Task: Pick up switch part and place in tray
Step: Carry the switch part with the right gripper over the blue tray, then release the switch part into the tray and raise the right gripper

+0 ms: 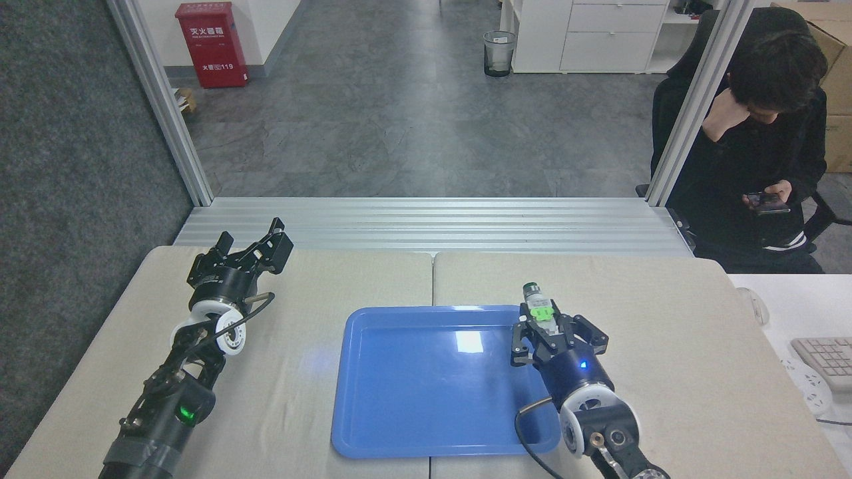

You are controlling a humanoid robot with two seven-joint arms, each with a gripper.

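Tray [426, 392]: blue, glossy, shallow, rounded corners, raised rim. Lies flat at the middle of the near table edge, across the seam between two beige table halves. A white light reflection shows on its floor.

Switch part [539, 307]: white body, green middle piece, dark metal cylinder at the far end. Pinched in the right gripper [546, 326], cylinder end pointing away from the robot. It sits over the tray's far right corner, at the rim; whether it touches the tray cannot be told.

Right gripper: black, blue light on its body, fingers closed on the part's white body. Its arm comes in from the lower right and crosses the tray's right rim.

Left gripper [266, 245]: black, fingers spread, holding nothing. Sits over the far left of the table [665, 319], well apart from the tray. A green light shows lower on its arm.

Table: beige cloth-like top, aluminium rails along the far edge.

Person [759, 146]: seated beyond the far right corner, dark clothes, one hand at the head, the other holding a phone [765, 201].

Background: red cabinet [212, 43], waste bin [498, 53], white drawers [612, 33], keyboard [829, 359] at the right edge.
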